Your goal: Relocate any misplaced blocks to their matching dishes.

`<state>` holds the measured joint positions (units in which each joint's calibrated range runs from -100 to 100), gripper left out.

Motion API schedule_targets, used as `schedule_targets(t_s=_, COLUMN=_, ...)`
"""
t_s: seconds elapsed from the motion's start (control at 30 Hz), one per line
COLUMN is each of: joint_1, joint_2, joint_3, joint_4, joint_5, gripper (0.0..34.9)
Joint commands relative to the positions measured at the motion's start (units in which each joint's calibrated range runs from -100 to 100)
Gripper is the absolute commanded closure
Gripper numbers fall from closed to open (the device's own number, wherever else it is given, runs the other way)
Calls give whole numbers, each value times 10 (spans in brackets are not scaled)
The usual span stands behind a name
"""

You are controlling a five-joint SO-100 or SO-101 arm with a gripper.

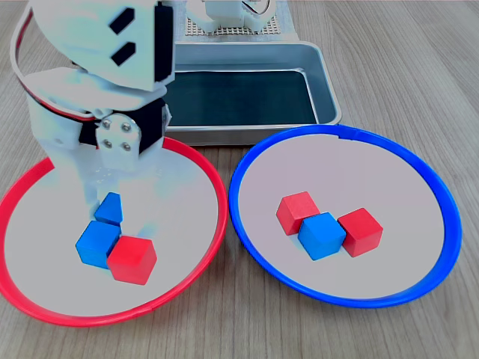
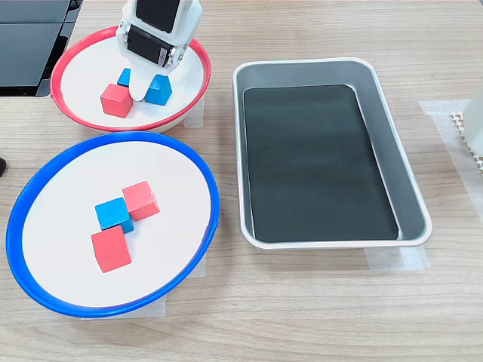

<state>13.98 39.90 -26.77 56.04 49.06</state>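
We cannot see the top of the arm; both exterior views cut it off. The gripper (image 2: 143,89) reaches down into the red-rimmed dish (image 1: 196,161). In the first exterior view its white fingers (image 1: 93,183) blur into the pale dish, so they are hard to make out. In the second exterior view a white finger sits between two blue blocks, and the jaws seem spread apart with nothing held.

The red-rimmed dish holds three small cubes. One blue block (image 1: 110,209) lies close to the fingertips. Another blue block (image 1: 96,244) touches a red block (image 1: 132,259).

The blue-rimmed dish (image 1: 430,179) also holds three cubes in a tight row. A blue block (image 1: 322,235) sits in the middle, touching a red block (image 1: 297,212) on one side and another red block (image 1: 360,231) on the other.

Behind the dishes in the first exterior view is a grey metal tray (image 1: 327,90) with a dark floor. It all sits on a wooden table (image 1: 404,67).
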Motion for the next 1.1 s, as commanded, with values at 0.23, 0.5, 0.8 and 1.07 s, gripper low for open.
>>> schedule_targets(t_s=0.23, joint_1=-6, joint_2=-17, joint_3=8, joint_4=-7, joint_5=0, gripper=293)
schedule_targets(t_s=0.5, joint_1=-5, joint_2=-33, joint_3=31, joint_4=-10, joint_5=8, gripper=254)
schedule_targets(t_s=0.8, joint_1=0, joint_2=-52, joint_3=59, joint_4=-18, joint_5=15, gripper=229)
schedule_targets(t_s=1.07, joint_1=-1, joint_2=-68, joint_3=83, joint_4=-22, joint_5=20, gripper=271)
